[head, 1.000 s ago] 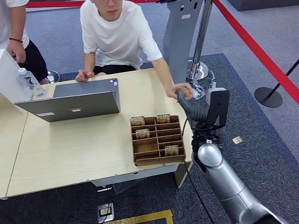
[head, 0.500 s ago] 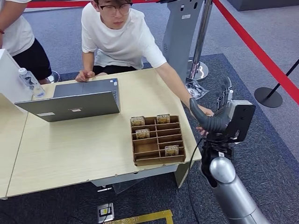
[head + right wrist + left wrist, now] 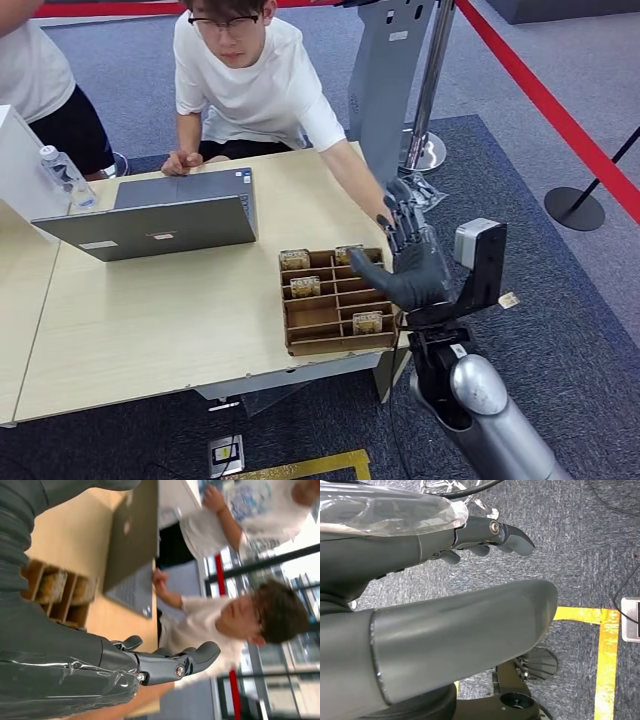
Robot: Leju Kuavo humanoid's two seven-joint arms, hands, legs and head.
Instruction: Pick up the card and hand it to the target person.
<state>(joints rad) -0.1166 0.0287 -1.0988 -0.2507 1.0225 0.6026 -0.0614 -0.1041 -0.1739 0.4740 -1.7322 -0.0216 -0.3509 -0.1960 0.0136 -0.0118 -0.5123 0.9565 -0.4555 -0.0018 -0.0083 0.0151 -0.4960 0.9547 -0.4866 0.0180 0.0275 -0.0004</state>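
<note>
table [image 3: 173,320]: pale wood, bears laptop [image 3: 162,215] and tray [image 3: 337,345].
person [image 3: 256,80]: white shirt, arm reaching toward the right hand.
tray: slotted, cards [image 3: 367,322] in several slots.
right hand [image 3: 411,265]: raised over the tray's far corner, fingers spread, holding nothing visible.
left hand [image 3: 433,630]: hangs over carpet, apparently empty.
risk: hand may knock the tray or the person's arm when descending.

Right robot hand [image 3: 411,262] raised — fingers spread.

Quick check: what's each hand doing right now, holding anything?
Left hand: open, holding nothing.
Right hand: open, fingers apart, holding nothing.
</note>
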